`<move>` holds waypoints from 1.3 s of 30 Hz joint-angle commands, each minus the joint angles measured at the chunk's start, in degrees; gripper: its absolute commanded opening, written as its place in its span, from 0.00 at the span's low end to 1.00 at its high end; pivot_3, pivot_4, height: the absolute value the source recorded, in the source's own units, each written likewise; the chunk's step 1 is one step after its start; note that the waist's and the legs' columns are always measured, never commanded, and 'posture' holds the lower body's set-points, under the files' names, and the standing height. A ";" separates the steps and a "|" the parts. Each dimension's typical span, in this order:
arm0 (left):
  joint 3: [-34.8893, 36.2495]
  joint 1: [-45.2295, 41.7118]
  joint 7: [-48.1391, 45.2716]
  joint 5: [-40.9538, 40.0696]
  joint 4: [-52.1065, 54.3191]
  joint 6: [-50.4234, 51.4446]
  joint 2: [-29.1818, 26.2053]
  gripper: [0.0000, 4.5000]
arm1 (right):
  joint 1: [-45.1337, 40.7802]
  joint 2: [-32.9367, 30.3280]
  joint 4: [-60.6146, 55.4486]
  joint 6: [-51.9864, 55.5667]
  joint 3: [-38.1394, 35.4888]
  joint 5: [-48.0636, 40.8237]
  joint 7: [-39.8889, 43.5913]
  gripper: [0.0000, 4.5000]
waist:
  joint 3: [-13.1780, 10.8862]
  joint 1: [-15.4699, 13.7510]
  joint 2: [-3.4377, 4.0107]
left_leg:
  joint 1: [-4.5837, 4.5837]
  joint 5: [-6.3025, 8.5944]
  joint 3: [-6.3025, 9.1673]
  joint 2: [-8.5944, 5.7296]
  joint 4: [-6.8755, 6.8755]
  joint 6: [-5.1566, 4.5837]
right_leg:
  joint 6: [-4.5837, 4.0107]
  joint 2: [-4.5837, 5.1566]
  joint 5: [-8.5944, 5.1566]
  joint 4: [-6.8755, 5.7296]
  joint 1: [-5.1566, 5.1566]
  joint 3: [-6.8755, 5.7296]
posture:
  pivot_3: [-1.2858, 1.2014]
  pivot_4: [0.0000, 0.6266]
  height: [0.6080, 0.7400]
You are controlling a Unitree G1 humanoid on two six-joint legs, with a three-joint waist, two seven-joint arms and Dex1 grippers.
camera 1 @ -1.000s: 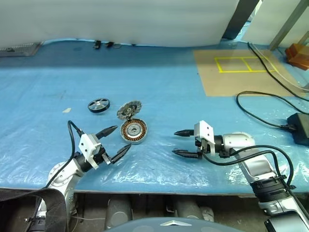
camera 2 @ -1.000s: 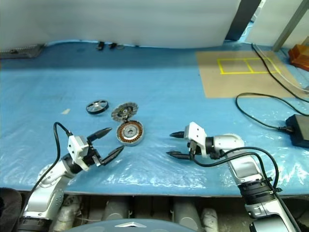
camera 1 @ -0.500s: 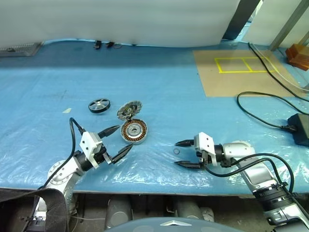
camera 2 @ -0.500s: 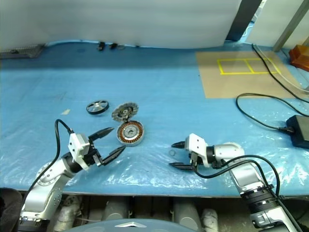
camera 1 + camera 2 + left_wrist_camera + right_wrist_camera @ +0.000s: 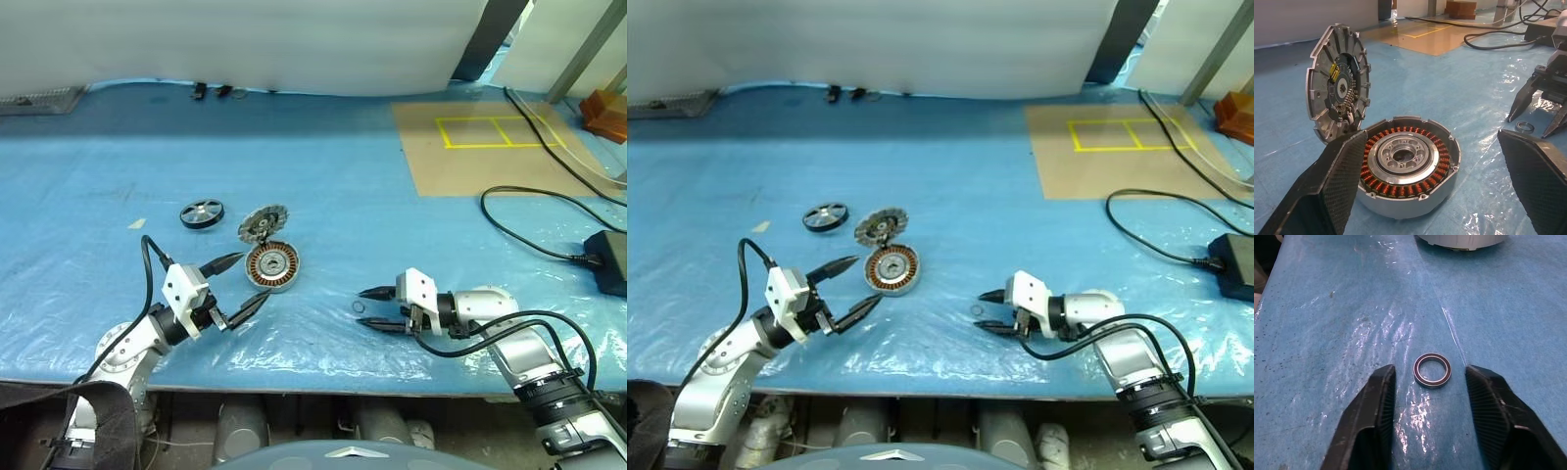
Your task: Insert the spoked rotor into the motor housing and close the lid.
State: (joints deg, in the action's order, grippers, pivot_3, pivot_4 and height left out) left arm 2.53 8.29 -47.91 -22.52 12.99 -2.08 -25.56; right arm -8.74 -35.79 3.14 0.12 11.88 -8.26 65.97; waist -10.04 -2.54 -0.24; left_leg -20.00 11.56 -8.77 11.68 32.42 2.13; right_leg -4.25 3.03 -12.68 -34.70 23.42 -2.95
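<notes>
Blue plastic-covered surface point(image 5: 392, 215) w/ three motor parts left of centre: the motor housing point(image 5: 271, 265) lies flat, copper windings up; the lid point(image 5: 262, 222) stands tilted at its far edge, ribbed face toward the housing, possibly leaning on its rim; the spoked rotor point(image 5: 201, 212) lies flat just left of the lid, apart from both. Left gripper point(image 5: 239, 282) hovers just beside the housing's near-left side, fingers spread wide, holding nothing. Right gripper point(image 5: 373, 306), well right of the housing, is low over the surface, fingers partly apart either side of a small metal ring point(image 5: 1432, 370), not touching it.
</notes>
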 commanded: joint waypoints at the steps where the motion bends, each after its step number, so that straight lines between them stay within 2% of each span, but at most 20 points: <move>1: 0.77 -0.54 0.24 -0.57 2.11 -0.21 -0.52 1.00 | -0.73 0.26 0.74 -0.96 0.43 0.38 -0.16 0.24 | 0.00 0.00 0.00 | 0.00 0.00 0.00 0.00 0.00 0.00 | 0.00 0.00 0.00 0.00 0.00 0.00 | 0.52 0.24 1.00; 2: 0.77 -0.59 0.29 -0.56 2.12 -0.19 -0.53 1.00 | -0.86 0.31 0.92 -1.06 0.48 0.39 -0.18 0.17 | 0.00 -0.01 0.00 | 0.00 0.00 0.00 0.00 0.00 0.00 | 0.00 0.00 0.00 0.00 0.00 0.00 | 0.52 0.24 1.00; 3: 0.82 -0.59 0.34 -0.57 2.20 -0.19 -0.55 1.00 | -0.93 0.39 0.94 -1.14 0.55 0.44 -0.28 0.15 | 0.00 0.00 0.00 | 0.00 0.00 0.00 0.00 0.00 0.00 | 0.00 0.00 0.00 0.00 0.00 -0.01 | 0.52 0.24 1.00; 10: 1.50 -0.48 0.80 -0.38 2.11 -0.84 -0.60 1.00 | -3.19 3.23 -1.11 0.98 0.20 -1.63 -1.36 0.15 | 0.00 0.08 0.00 | 0.00 0.00 0.00 0.01 0.00 0.00 | -0.01 0.00 0.00 -0.01 0.00 -0.02 | 0.52 0.24 1.00; 17: 3.63 1.89 2.79 0.08 2.08 -2.84 0.05 1.00 | -16.01 10.34 -3.93 12.15 0.55 -5.27 -4.21 0.15 | 0.00 0.49 0.01 | 0.03 0.00 0.04 0.03 0.01 0.00 | -0.03 -0.03 0.01 -0.07 0.03 -0.02 | 0.52 0.24 1.00; 21: 3.02 3.20 3.15 0.88 1.30 -4.25 0.60 1.00 | -21.49 12.74 -2.76 18.99 2.57 -4.47 -5.15 0.15 | 0.00 -0.11 0.02 | 0.06 0.00 0.02 0.01 0.00 0.01 | -0.38 -0.03 0.20 -0.03 0.04 -0.05 | 0.52 0.24 1.00; 26: 2.97 3.57 3.72 1.44 -0.21 -6.01 1.85 1.00 | -28.04 15.40 -0.55 24.18 6.62 -2.66 -5.13 0.15 | 0.00 0.01 0.01 | -0.01 0.00 0.01 -0.01 0.00 0.01 | -0.37 -0.01 0.19 -0.02 0.10 -0.08 | 0.52 0.24 1.00; 32: 2.88 3.14 3.62 2.35 -2.79 -8.33 2.29 1.00 | -31.30 17.38 0.11 27.72 10.81 -0.99 -5.11 0.15 | 0.00 0.07 0.01 | 0.02 0.00 0.01 0.02 0.01 0.02 | -0.37 -0.02 0.19 -0.07 0.10 -0.07 | 0.52 0.24 1.00; 39: 2.54 3.04 3.64 2.84 -4.46 -10.10 2.95 1.00 | -32.06 20.01 3.51 27.02 13.51 1.95 -7.00 0.15 | 0.00 0.06 0.01 | 0.02 0.00 0.01 0.01 0.01 0.04 | -0.38 -0.02 0.20 -0.06 0.12 -0.07 | 0.52 0.24 1.00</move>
State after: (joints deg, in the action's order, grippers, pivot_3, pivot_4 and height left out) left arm 4.89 11.39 -44.26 -19.86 8.09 -10.81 -22.52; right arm -39.43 -16.34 7.03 27.91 25.46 -6.70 59.48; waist -10.04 -2.49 -0.23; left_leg -19.99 11.56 -8.76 11.69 32.43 2.17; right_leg -4.63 3.01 -12.48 -34.77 23.54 -3.03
